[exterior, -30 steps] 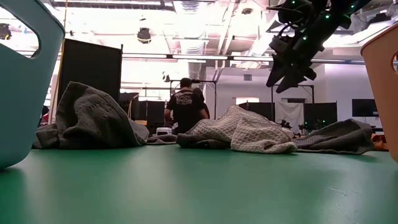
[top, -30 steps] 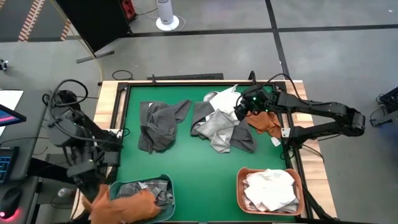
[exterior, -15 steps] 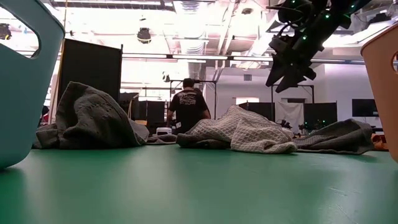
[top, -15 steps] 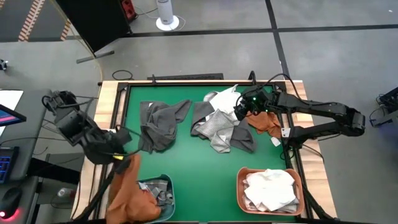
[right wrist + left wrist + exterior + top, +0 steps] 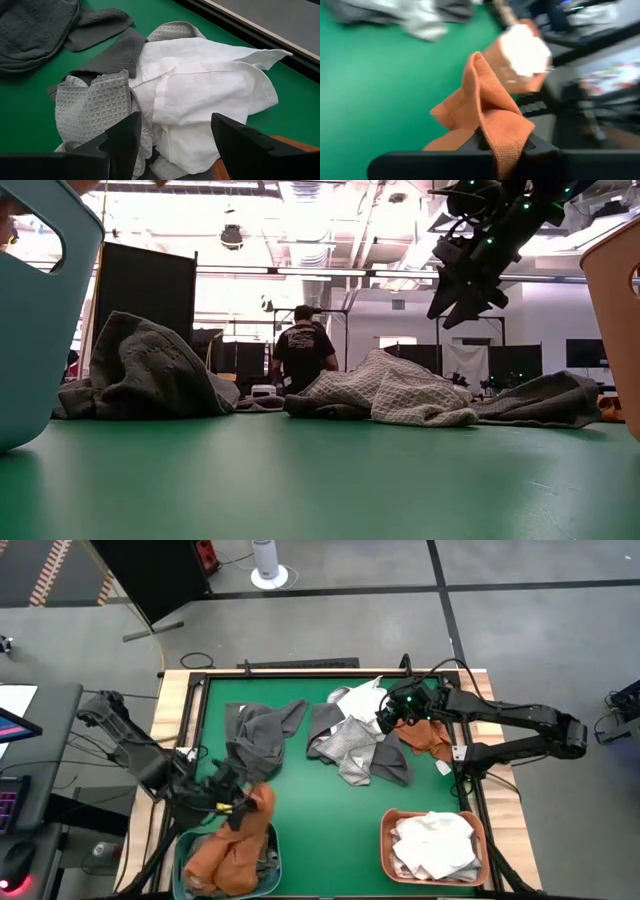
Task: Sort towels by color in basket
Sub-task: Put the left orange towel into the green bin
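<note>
My left gripper (image 5: pixel 245 805) is shut on a rust orange towel (image 5: pixel 232 848) above the teal basket (image 5: pixel 277 848) at the near left. The towel's lower part lies in that basket on grey cloth (image 5: pixel 266 862). My right gripper (image 5: pixel 390 717) hangs open and holds nothing, above a pile at the far right. In the pile are a white towel (image 5: pixel 200 85), a light grey waffle towel (image 5: pixel 95 110) and another orange towel (image 5: pixel 428 737). A dark grey towel (image 5: pixel 260 735) lies bunched on the table left of the pile. My left gripper pinches a bunched fold of the orange towel (image 5: pixel 502 132) between its two fingers. The fingers slant downward, coming from the table's left. A ridge of cloth (image 5: pixel 479 85) stands out past the fingers. The rest hangs slack, with its lower end in the teal basket (image 5: pixel 215 865).
An orange basket (image 5: pixel 388 845) holding white towels (image 5: pixel 435 843) stands at the near right. Bare green table (image 5: pixel 330 820) lies between the two baskets and in front of the towels. In the low view a person (image 5: pixel 303 350) stands in the room behind the table.
My left gripper has swung from beyond the table's left edge toward the right and downward, over the teal basket, rolling its wrist as it went. It has stayed shut on the orange towel, which moved with it and now drapes into the basket.
</note>
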`<state>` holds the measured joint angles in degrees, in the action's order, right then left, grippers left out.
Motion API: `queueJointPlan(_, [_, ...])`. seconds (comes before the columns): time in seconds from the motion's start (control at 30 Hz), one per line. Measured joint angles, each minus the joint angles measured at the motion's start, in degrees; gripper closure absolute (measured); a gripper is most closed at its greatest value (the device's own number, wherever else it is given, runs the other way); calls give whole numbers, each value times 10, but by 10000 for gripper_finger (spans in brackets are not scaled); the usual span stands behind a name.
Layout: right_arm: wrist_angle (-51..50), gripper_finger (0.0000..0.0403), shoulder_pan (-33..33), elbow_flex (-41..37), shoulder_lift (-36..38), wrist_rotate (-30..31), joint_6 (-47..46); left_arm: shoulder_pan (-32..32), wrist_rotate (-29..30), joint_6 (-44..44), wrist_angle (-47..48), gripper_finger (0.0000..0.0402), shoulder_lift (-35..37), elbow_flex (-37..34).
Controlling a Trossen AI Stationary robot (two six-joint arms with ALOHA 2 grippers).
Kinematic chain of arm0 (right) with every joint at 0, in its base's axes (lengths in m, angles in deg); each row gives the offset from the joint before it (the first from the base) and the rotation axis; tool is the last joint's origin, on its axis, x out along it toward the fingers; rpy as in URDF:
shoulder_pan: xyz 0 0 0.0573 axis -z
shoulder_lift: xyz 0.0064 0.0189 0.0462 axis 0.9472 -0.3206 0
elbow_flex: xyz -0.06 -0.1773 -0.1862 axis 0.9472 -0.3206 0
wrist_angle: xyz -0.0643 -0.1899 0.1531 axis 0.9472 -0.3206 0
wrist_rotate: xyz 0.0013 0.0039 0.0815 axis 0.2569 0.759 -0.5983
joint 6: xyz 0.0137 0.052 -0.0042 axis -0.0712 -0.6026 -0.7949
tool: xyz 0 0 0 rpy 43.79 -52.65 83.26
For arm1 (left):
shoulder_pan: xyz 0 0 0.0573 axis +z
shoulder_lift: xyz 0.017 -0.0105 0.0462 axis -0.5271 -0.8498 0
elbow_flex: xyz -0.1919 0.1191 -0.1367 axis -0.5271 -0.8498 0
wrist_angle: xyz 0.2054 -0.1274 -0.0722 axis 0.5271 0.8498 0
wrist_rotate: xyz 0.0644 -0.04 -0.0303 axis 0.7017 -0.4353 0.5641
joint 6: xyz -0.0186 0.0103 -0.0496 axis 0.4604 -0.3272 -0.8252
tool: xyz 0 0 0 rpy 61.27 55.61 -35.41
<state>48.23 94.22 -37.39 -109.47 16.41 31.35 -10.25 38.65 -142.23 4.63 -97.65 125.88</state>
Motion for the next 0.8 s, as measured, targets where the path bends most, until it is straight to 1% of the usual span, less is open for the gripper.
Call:
queueJointPlan(0.07, [0,133,0,0,0,0,0,0,-9,46,-130,401,0,-39])
queueJointPlan(0.1, [0,133,0,0,0,0,0,-1,-24,69,-198,401,0,-58])
queueJointPlan(0.17, [0,133,0,0,0,0,0,-4,-65,94,-297,401,0,-88])
queueJointPlan(0.2, [0,133,0,0,0,0,0,-7,-88,95,-325,401,-2,-99])
queueJointPlan(0.27, [0,133,0,0,0,0,0,-15,-135,72,-341,401,-8,-113])
queueJointPlan(0.3, [0,133,0,0,0,0,0,-20,-158,56,-336,401,-11,-118])
queueJointPlan(0.37, [0,133,0,0,0,-2,0,-33,-227,17,-308,401,-15,-127])
queueJointPlan(0.43, [0,133,0,0,0,-4,0,-42,-314,-30,-255,401,-22,-130])
queueJointPlan(0.57, [0,133,0,0,0,-4,0,-49,-506,-102,-133,401,-31,-132])
queueJointPlan(0.63, [0,133,0,0,0,-4,0,-48,-587,-131,-86,401,-28,-131])
queueJointPlan(0.7, [0,133,0,0,0,-4,0,-46,-639,-156,-36,401,-25,-131])
queueJointPlan(0.73, [0,133,0,0,0,-4,0,-46,-654,-170,-10,401,-21,-131])
queueJointPlan(0.8, [0,133,0,0,0,-4,0,-45,-658,-198,35,401,-9,-131])
